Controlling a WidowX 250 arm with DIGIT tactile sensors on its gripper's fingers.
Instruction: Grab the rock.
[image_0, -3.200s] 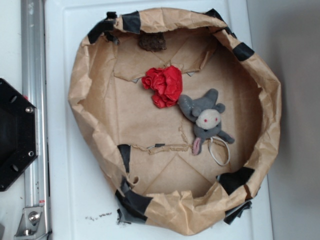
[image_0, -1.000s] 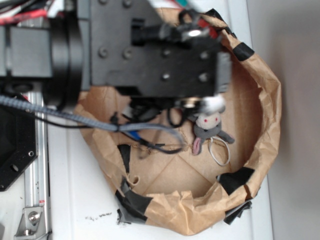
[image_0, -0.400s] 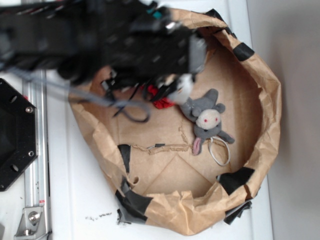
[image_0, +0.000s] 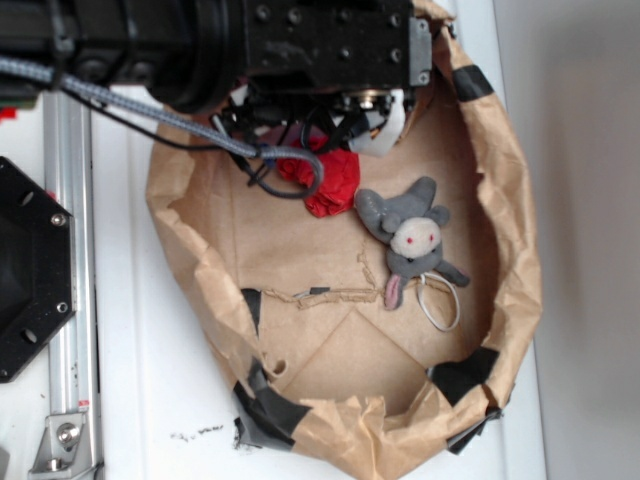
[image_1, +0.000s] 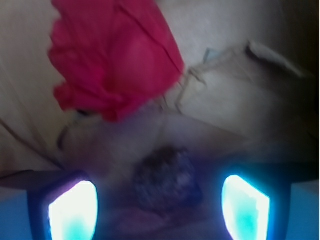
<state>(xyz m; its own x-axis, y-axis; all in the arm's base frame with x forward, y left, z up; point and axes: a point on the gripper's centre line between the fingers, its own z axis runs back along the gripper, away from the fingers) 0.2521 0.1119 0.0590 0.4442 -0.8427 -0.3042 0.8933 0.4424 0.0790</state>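
Gripper (image_1: 160, 200) fingers (image_1: 72, 210) spread wide, nothing clamped. Rock (image_1: 165, 180) sits between them, centred, touching neither, on brown paper. Red ball (image_1: 112, 55) just beyond rock. In exterior view the arm (image_0: 250, 45) hides the rock; ball (image_0: 335, 180) and plush (image_0: 410, 235) lie in the paper basket (image_0: 520, 260).

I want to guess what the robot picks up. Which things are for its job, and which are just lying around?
For the job:
- the rock, dark and lumpy, lying between the claw's fingers
- the claw, open on either side of the rock

Just lying around:
- the red paper ball
- the grey plush animal
- the white loop beside it
- the brown paper bowl holding them all
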